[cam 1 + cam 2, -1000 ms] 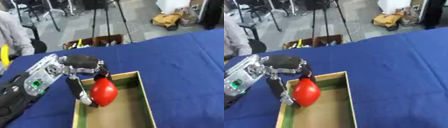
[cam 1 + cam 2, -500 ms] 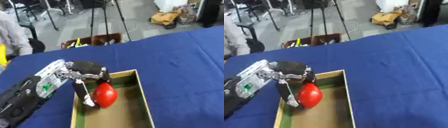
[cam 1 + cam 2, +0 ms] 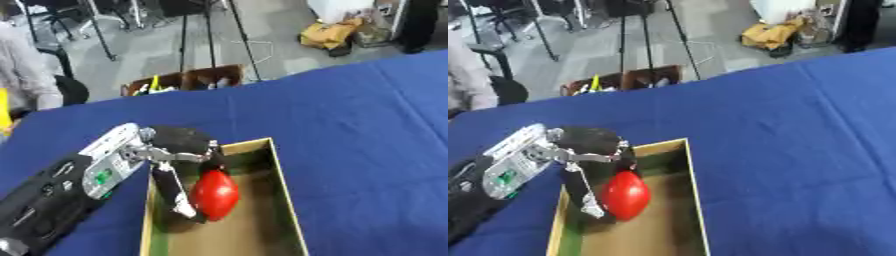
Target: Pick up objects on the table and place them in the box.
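I have my left hand (image 3: 179, 165) reaching down into the one box (image 3: 284, 200), a shallow cardboard tray with thin tan walls near the desk's (image 3: 367, 130) near edge; its fingers curl round a single smooth, glossy red egg-shaped object (image 3: 214, 195). Blue cloth covers the desk.

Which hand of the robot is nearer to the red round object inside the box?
Left. The left hand has its fingers against the red round object within the open cardboard box. The right hand shows in neither view.

Grey floor (image 3: 280, 45), black tripod legs (image 3: 241, 35), open cardboard crate (image 3: 188, 80), yellow bag (image 3: 328, 35)
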{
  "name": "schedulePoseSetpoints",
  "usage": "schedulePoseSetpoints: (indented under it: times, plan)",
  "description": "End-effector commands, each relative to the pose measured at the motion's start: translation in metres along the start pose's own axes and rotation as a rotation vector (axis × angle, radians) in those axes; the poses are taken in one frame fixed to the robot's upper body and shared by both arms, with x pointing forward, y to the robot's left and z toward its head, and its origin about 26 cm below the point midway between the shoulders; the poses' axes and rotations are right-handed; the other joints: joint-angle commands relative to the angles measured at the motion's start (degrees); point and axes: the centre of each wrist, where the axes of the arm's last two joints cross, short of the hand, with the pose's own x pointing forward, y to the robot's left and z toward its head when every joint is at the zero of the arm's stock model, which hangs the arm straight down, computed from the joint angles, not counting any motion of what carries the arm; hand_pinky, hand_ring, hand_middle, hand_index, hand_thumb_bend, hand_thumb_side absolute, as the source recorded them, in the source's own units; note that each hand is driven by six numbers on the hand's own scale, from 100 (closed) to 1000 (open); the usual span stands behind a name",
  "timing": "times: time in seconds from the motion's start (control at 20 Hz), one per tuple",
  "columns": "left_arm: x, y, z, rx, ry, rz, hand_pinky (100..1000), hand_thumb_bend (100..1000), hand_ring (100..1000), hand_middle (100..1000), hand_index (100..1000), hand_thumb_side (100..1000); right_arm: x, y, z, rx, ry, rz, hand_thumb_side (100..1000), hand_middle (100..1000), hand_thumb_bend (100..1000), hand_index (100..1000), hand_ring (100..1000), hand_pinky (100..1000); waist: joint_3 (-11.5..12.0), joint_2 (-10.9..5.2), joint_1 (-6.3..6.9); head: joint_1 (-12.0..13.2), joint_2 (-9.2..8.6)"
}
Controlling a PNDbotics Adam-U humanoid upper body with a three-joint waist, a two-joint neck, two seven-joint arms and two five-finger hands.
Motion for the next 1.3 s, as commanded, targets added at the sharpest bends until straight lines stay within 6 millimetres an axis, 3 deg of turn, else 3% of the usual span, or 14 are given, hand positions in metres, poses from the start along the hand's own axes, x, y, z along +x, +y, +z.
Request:
schedulePoseSetpoints:
  times: [0.05,0.2,0.35,0.45,0.85,1.05,1.2,1.25,1.3]
  plan:
    - [-0.001,0.011,0.005,-0.197,-0.123,-0.162,371,100,559,586,855,496,0.007,-0.002,-0.004,-0.007,-0.031,0.009,794,407,174,613,421,322,-0.1,-0.92,-0.53,-0.2,-0.01]
    - [0.0,0.009,0.004,-0.248,-0.14,-0.192,451,134,643,681,912,543,0.007,-0.003,-0.004,-0.01,-0.031,0.007,794,407,174,613,421,323,-0.2,-1.05,-0.58,-0.3,0.05]
    - [0.0,0.007,0.003,-0.298,-0.16,-0.219,516,313,711,747,958,615,0.007,-0.004,-0.004,-0.012,-0.031,0.005,793,406,174,612,420,323,-0.3,-1.22,-0.66,-0.5,0.27]
    - [0.0,0.005,0.003,-0.317,-0.17,-0.239,552,380,743,775,976,652,0.007,-0.004,-0.004,-0.014,-0.032,0.002,792,406,173,611,419,323,-0.4,-1.35,-0.75,-0.5,0.36]
    - [-0.004,-0.001,0.005,-0.347,-0.181,-0.279,608,470,787,824,991,693,0.006,-0.006,-0.003,-0.019,-0.031,-0.008,792,406,171,611,418,324,-0.3,-1.91,-1.06,-0.2,0.91]
    - [-0.005,0.001,0.007,-0.322,-0.181,-0.272,585,426,771,807,973,683,0.006,-0.006,-0.003,-0.02,-0.028,-0.012,792,406,172,610,418,324,-0.2,-2.1,-1.21,-0.1,1.01]
    - [0.001,0.016,0.012,-0.206,-0.186,-0.27,511,278,714,758,937,644,0.005,-0.006,-0.002,-0.022,-0.025,-0.013,792,406,171,610,418,324,0.1,-2.26,-1.45,-0.2,1.16]
    - [0.004,0.023,0.015,-0.156,-0.187,-0.27,502,265,706,752,933,646,0.005,-0.007,-0.001,-0.023,-0.024,-0.012,792,406,171,610,417,324,0.3,-2.29,-1.52,-0.2,1.22]
    - [0.008,0.03,0.017,-0.098,-0.193,-0.272,448,174,656,715,912,717,0.005,-0.007,-0.001,-0.027,-0.022,-0.012,792,406,172,610,417,324,0.5,-2.3,-1.64,-0.3,1.29]
